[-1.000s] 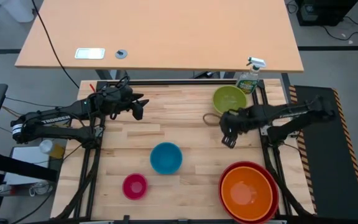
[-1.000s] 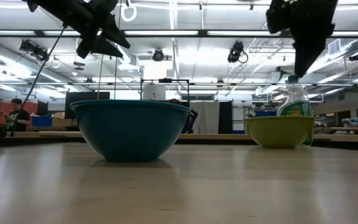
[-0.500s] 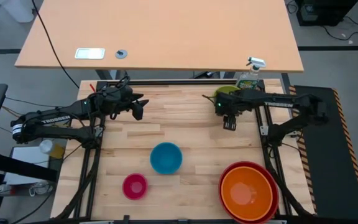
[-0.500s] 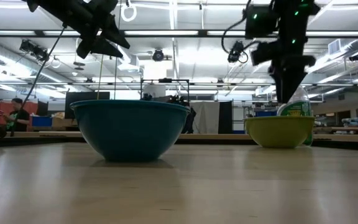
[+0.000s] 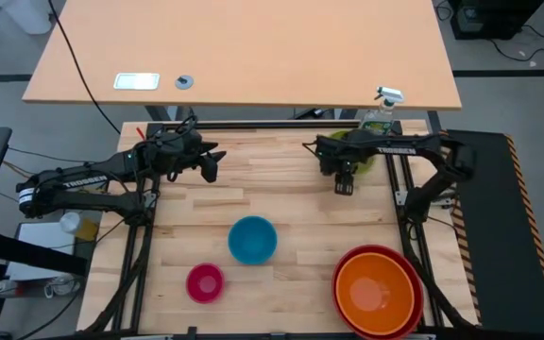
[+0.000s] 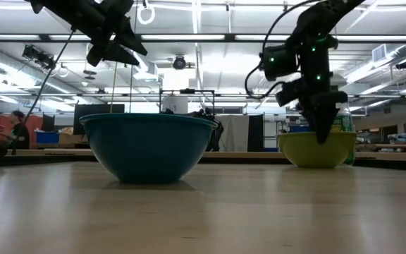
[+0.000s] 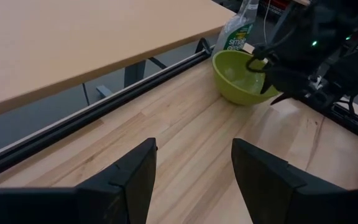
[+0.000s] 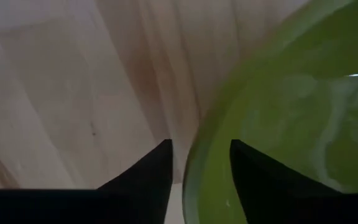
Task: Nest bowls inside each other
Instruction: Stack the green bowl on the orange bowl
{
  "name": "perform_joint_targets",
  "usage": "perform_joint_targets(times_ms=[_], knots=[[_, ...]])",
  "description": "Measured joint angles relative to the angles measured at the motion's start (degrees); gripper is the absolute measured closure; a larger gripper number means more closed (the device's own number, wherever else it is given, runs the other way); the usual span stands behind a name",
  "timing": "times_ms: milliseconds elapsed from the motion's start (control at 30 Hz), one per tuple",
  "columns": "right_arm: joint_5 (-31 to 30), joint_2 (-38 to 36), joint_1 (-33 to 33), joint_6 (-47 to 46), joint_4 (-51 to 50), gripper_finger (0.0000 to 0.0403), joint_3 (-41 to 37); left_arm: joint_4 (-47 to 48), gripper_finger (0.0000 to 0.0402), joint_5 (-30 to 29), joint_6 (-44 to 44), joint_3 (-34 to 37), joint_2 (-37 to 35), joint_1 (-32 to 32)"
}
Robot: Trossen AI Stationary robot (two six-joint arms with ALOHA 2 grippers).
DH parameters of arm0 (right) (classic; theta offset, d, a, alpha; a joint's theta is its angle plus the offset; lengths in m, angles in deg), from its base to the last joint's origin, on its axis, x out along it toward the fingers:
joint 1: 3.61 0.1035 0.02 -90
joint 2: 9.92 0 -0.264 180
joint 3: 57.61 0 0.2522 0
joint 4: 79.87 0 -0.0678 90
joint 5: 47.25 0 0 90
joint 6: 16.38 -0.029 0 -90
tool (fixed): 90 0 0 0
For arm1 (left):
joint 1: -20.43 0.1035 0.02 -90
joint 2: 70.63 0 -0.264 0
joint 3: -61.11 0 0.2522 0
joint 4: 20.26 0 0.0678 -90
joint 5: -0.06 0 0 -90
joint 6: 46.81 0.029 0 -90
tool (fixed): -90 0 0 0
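Observation:
The lime green bowl stands on its base at the far right of the table. My right gripper points down at the bowl's near rim, open, with one finger inside the rim and one outside. The blue bowl sits at the table's middle and the small pink bowl near the front. The orange bowl lies inside the red bowl at the near right. My left gripper hangs open above the far left.
A green spray bottle stands just behind the lime green bowl at the table's far edge. A larger tan table lies beyond. Bare wood lies between the blue bowl and the lime green bowl.
My right gripper has swung toward the table's far edge and come down, rolling about its own axis, from above the bare wood right of the blue bowl to the lime green bowl's near rim. The bowls have stayed in place.

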Motion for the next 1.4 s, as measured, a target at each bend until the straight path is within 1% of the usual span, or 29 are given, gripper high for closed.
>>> perform_joint_targets(times_ms=[200,333,367,467,567,667,767,833,1000,1100,1200,1300,1367,1400], knots=[[0.1,2.8,-0.1,0.0,0.4,0.0319,0.0,0.1,0.0189,0.0,0.0,0.0,0.0,0.0],[-1.7,1.4,0.3,-1.3,-0.2,0.0377,0.1,1.6,0.0189,0.0,-0.2,0.0,0.0,0.0],[-1.7,0.7,0.4,-1.4,-0.3,0.0385,0.2,2.0,0.0189,0.0,-0.3,0.0,0.0,0.0],[-0.7,-1.9,1.2,-1.4,-0.7,0.0384,0.0,2.1,0.0189,0.0,-0.4,0.0,0.0,0.0],[0.0,-5.3,2.5,-1.5,-1.9,0.0375,1.3,2.1,0.0189,0.0,-0.1,0.0,0.0,0.0],[1.2,-8.7,5.5,-1.6,-5.0,0.0379,3.3,2.1,0.0189,0.0,-0.1,0.0,0.0,0.0],[3.6,-12.2,10.4,-3.1,-7.7,0.0385,6.2,2.1,0.0189,0.0,-0.1,0.0,0.0,0.0],[4.8,-14.1,14.9,-4.1,-11.1,0.0385,8.3,2.1,0.0189,0.0,-0.1,0.0,0.0,0.0],[4.7,-16.8,28.8,-9.7,-15.5,0.0374,14.0,2.1,0.0189,0.0,0.0,0.0,0.0,0.0],[4.7,-17.0,36.7,-17.6,-16.3,0.037,16.6,2.1,0.0189,0.0,0.0,0.0,0.0,0.0],[4.9,-15.9,44.3,-28.0,-16.0,0.0373,18.8,2.1,0.0189,0.0,0.0,0.0,0.0,0.0],[7.6,-12.9,51.8,-36.8,-15.7,0.0378,21.2,2.1,0.0189,0.0,0.3,0.0,0.0,0.0],[9.4,-10.3,56.5,-41.0,-15.6,0.038,23.5,2.0,0.0189,0.2,2.3,0.0,0.0,-0.1],[10.0,-8.9,58.7,-42.9,-15.6,0.038,25.0,1.6,0.0189,1.3,4.1,0.0,0.0,-0.2]])
